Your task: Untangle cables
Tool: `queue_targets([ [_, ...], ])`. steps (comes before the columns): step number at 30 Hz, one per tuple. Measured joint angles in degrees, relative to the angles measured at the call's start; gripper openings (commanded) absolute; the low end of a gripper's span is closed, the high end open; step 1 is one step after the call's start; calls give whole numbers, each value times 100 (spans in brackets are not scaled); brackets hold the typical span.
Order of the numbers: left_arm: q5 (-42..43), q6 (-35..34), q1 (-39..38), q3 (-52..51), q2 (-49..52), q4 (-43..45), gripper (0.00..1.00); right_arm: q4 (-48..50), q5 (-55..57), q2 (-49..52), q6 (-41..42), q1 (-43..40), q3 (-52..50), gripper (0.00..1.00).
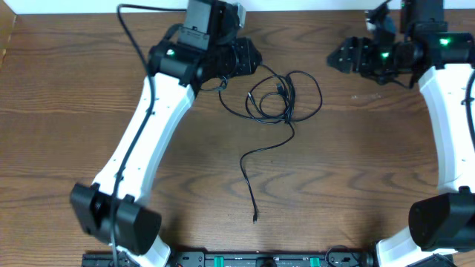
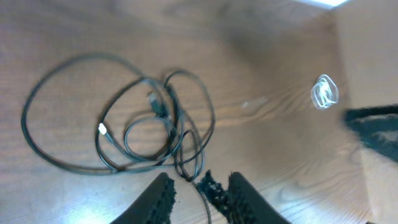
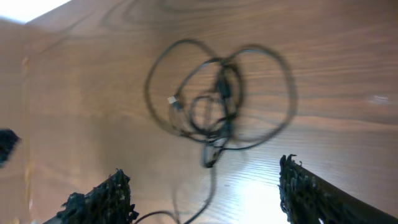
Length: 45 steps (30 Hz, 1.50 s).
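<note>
Black cables (image 1: 278,95) lie in loose overlapping loops on the far middle of the wooden worktop (image 1: 356,178). One long tail (image 1: 249,174) trails from the loops toward the near edge and ends in a small plug. In the left wrist view a pale plug tip (image 2: 102,129) shows inside the loops. A small white loop (image 2: 324,92) lies well apart from them.

The left gripper (image 1: 249,58) sits just to the far left of the loops. It is released, and a strand runs into the gap between its fingers (image 2: 158,199); whether they touch it is unclear. The right gripper (image 1: 340,56) is well to the right, spread wide and holding nothing.
</note>
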Motion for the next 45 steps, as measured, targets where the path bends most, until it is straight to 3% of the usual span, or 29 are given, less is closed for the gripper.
queue_targets([
  [3,-13,55,-90,0,396,-63,34,-111,219,0,55,-205,0,80],
  [7,61,214,-343,0,883,-22,51,-262,518,0,94,-374,0,82],
  [12,162,310,-745,-11,1353,140,61,-315,807,0,98,-522,0,83],
  [29,-192,389,-1156,-11,2332,483,62,-323,964,2,94,-588,0,84],
  [40,-568,404,-1209,-11,2398,693,50,-352,966,2,92,-588,0,85],
  [42,-595,391,-1226,-11,2406,693,41,-361,966,2,90,-588,0,85],
  [45,-636,385,-1257,-11,2459,695,19,-372,966,2,83,-588,0,85],
])
